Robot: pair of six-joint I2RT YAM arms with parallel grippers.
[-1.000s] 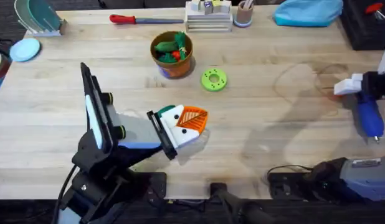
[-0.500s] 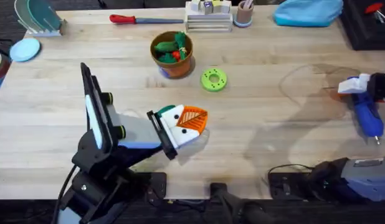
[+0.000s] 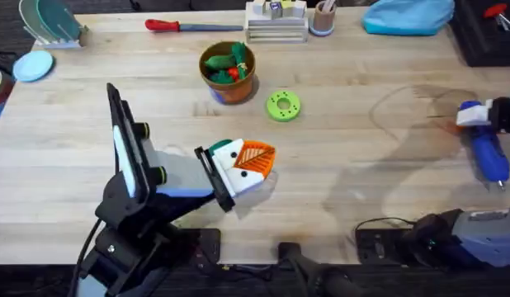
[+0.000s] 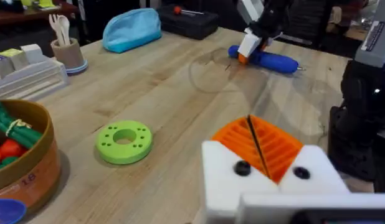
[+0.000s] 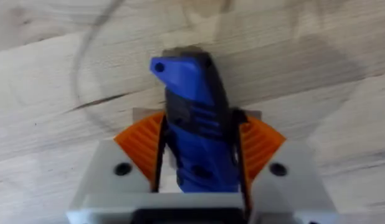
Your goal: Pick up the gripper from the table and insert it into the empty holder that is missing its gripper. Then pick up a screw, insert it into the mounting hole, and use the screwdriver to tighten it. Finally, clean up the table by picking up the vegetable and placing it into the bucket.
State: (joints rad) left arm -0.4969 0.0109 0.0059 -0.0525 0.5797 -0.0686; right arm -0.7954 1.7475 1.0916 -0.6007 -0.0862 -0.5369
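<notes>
Nearest the arm bases, the left arm lies low over the wooden bench [image 3: 346, 165], its white-fingered left pincer [image 3: 253, 161] resting near the middle with the two orange ribbed pads [image 4: 267, 143] pressed together and nothing between them; in the left wrist view only a thin dark seam divides the pads, and each white finger block shows a small dark hole in its face. To the right, at the bench's edge, the right pincer [image 3: 479, 115] pinches the blue powered screwdriver [image 3: 489, 153]; the right wrist view shows the blue body [image 5: 195, 118] clamped between the orange pads [image 5: 142, 143], and the left wrist view shows the tool lying close to level just above or on the wood, though which of the two cannot be told, with its thin metal bit pointing away from the pincer. Beyond the left pincer lies a round light green disc [image 3: 283, 105] with a central hole, flat on the bench. Just past it and to the left stands the terracotta bucket [image 3: 229, 73], with green and red toy vegetables above its rim. Farthest back, along the rear edge, lie a slim red-handled screwdriver [image 3: 189, 26], a white stacked organiser [image 3: 276, 21], a small cup holding utensils [image 3: 323, 16] and a light blue pouch [image 3: 408, 15].
</notes>
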